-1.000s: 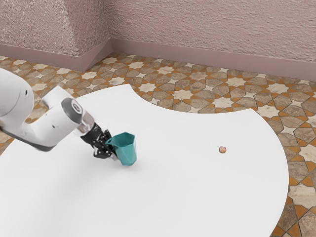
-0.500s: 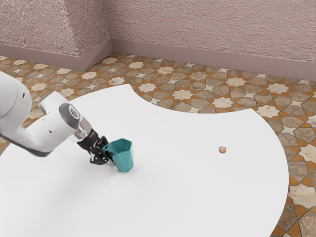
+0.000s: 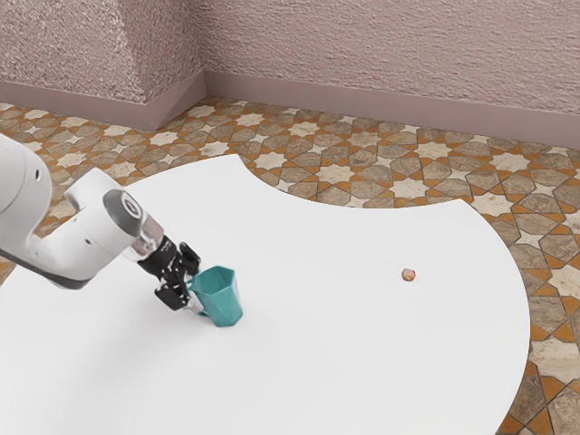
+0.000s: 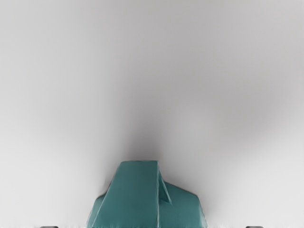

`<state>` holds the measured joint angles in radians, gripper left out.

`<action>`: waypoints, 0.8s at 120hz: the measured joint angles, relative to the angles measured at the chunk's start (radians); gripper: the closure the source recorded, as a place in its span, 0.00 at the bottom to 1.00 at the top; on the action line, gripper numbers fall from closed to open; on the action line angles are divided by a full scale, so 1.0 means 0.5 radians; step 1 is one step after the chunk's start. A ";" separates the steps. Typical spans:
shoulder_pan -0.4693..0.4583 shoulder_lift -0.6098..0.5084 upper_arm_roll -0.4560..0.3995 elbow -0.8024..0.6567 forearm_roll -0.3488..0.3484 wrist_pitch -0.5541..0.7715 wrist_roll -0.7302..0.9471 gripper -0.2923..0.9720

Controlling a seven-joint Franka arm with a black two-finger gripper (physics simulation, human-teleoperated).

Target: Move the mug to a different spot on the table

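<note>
Now the gripper (image 3: 188, 294) is open beside the teal mug (image 3: 222, 297) at its near side. It is likely rigid, light and slippery, so hold there firmly.

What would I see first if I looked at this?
A bright teal mug is on the white table toward the exterior view's left, with the black gripper close beside it. Far off toward the exterior view's right lies one tiny pinkish ball.
</note>
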<state>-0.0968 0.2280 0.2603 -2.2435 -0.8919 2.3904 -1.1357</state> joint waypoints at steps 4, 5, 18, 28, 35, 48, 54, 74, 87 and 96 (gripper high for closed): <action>0.000 -0.008 0.003 -0.002 0.000 0.001 0.004 0.36; -0.001 -0.011 0.004 -0.003 0.000 0.001 0.005 0.36; 0.014 -0.057 0.017 -0.032 0.003 0.002 0.016 0.31; 0.021 -0.104 0.036 -0.075 0.008 0.001 0.022 0.28; 0.024 -0.136 0.052 -0.088 0.011 -0.002 0.026 0.27; 0.022 -0.213 0.112 -0.092 0.016 -0.010 0.031 0.25; 0.038 -0.249 0.162 -0.087 0.017 -0.013 0.033 0.25; 0.081 -0.320 0.207 0.326 0.575 -0.172 0.083 0.24; 0.131 -0.326 0.151 0.643 1.076 -0.406 0.253 0.24; 0.128 -0.325 0.075 0.812 1.343 -0.534 0.417 0.23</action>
<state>-0.0327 0.0656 0.2981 -1.8376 -0.2204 2.1233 -0.9273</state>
